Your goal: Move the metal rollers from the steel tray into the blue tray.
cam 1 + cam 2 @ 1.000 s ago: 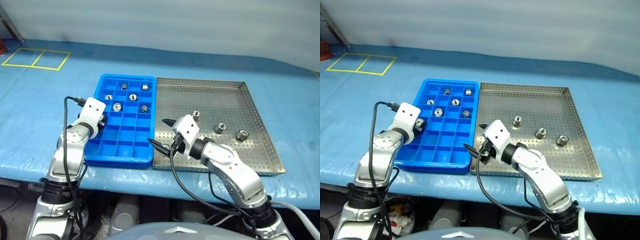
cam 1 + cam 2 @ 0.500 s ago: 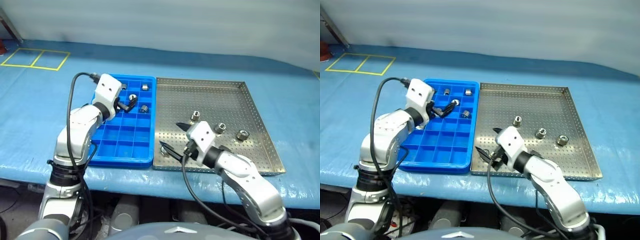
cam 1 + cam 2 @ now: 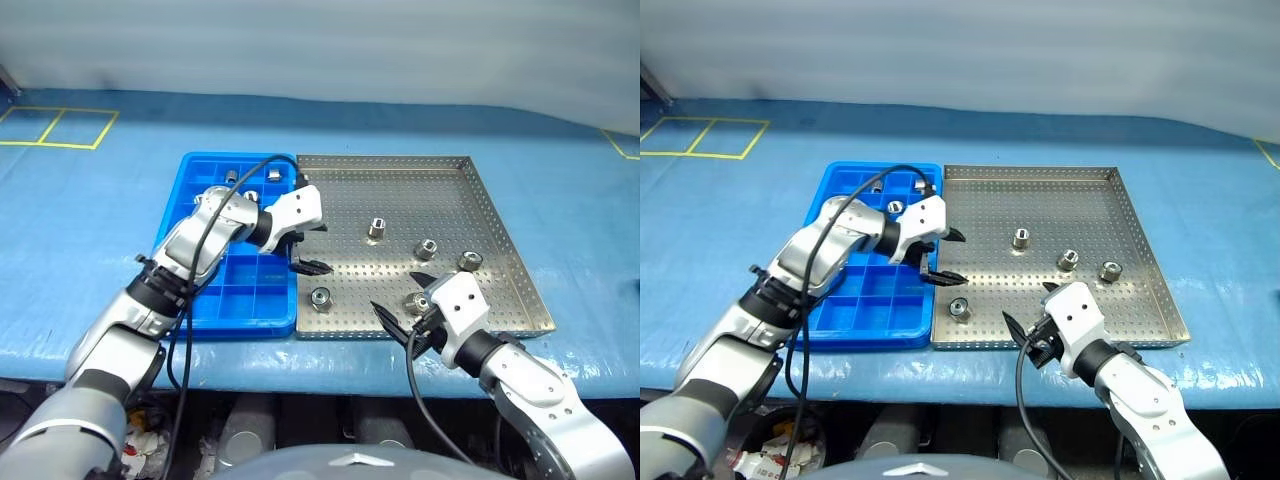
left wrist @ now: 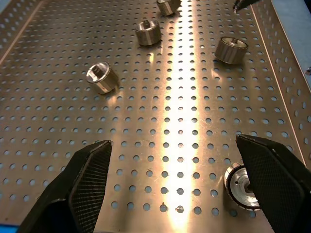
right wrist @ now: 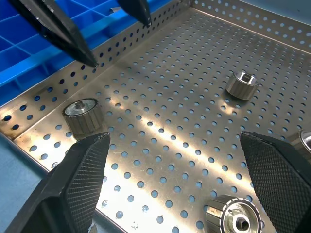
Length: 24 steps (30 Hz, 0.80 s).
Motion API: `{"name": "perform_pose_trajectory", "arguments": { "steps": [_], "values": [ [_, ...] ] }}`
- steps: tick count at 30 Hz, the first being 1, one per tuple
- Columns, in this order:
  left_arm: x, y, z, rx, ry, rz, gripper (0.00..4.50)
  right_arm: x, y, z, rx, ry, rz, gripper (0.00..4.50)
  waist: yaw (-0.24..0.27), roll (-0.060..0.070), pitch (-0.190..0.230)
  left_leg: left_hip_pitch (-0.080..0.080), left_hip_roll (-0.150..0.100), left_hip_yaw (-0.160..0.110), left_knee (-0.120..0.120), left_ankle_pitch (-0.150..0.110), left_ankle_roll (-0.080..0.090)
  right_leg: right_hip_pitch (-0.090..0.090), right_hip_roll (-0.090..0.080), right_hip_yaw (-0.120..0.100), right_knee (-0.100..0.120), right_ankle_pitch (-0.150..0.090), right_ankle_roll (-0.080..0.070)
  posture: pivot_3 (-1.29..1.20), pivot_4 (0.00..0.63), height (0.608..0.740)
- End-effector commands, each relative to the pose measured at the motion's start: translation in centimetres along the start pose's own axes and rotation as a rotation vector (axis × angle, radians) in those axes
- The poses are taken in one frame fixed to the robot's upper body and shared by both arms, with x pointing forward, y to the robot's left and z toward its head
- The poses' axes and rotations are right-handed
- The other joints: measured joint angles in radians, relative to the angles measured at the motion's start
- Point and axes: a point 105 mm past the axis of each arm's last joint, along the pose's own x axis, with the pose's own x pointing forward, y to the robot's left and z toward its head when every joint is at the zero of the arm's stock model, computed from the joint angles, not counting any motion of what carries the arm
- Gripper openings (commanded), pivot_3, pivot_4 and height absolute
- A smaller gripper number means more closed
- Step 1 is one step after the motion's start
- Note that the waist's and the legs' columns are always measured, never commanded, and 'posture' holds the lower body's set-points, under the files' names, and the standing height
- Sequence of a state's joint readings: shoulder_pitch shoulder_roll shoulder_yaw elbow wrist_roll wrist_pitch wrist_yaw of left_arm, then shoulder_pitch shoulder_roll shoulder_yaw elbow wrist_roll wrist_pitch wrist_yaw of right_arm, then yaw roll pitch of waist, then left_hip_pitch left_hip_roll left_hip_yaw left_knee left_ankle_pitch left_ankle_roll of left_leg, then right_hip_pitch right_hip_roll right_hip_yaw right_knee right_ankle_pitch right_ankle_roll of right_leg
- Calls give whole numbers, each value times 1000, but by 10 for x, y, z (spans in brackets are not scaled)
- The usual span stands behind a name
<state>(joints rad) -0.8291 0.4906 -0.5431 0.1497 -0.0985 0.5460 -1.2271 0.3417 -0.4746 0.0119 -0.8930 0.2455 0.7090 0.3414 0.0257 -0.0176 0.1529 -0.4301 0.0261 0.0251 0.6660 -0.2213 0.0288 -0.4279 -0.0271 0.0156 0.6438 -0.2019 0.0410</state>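
The steel tray [image 3: 400, 190] holds several metal rollers, among them one near its front left corner [image 3: 320, 298], one in the middle [image 3: 379, 228] and one toward the right [image 3: 468, 261]. To its left, the blue tray [image 3: 250, 300] has a few rollers [image 3: 895, 207] in its far compartments. My left gripper [image 3: 308, 249] hangs open and empty over the steel tray's left edge, just behind the front-left roller [image 4: 240, 185]. At the steel tray's front edge my right gripper [image 3: 403, 305] is open with nothing in it, beside another roller [image 5: 233, 218].
Both trays sit side by side on a blue-covered table [image 3: 560, 190]. Yellow tape marks [image 3: 50, 125] lie at the far left. A black cable [image 3: 200, 260] loops from my left arm over the blue tray.
My left gripper swung right from over the blue tray to the steel tray's left edge. My right gripper drew back to the steel tray's front edge. The camera view also shifted.
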Motion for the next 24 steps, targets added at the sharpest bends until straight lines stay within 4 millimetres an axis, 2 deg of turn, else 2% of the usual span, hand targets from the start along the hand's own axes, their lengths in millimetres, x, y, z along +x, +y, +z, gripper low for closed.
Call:
{"name": "perform_pose_trajectory", "arguments": {
  "steps": [1,7,15,24],
  "values": [
    [6,-5,6,46,59,-110,4444,-3,2,12,-16,-55,-31,4500,-6,0,0,0,0,0,0,0,0,0,0,0,0,0,0,6,150,740],
    [13,-9,-4,119,196,-207,4444,-2,6,10,5,-62,-45,4500,-17,0,0,0,1,-1,0,0,0,-1,1,0,0,0,0,-19,150,740],
    [21,-16,-6,183,276,-297,4444,1,9,11,23,-84,-57,4500,-25,0,0,-1,1,-1,0,0,0,-1,1,1,0,0,0,-30,150,740],
    [25,-20,-19,290,396,-353,4444,4,7,12,22,-100,-65,4500,-38,0,0,-1,1,-1,0,0,0,-1,1,1,1,0,0,-28,150,740]
  ]
}}
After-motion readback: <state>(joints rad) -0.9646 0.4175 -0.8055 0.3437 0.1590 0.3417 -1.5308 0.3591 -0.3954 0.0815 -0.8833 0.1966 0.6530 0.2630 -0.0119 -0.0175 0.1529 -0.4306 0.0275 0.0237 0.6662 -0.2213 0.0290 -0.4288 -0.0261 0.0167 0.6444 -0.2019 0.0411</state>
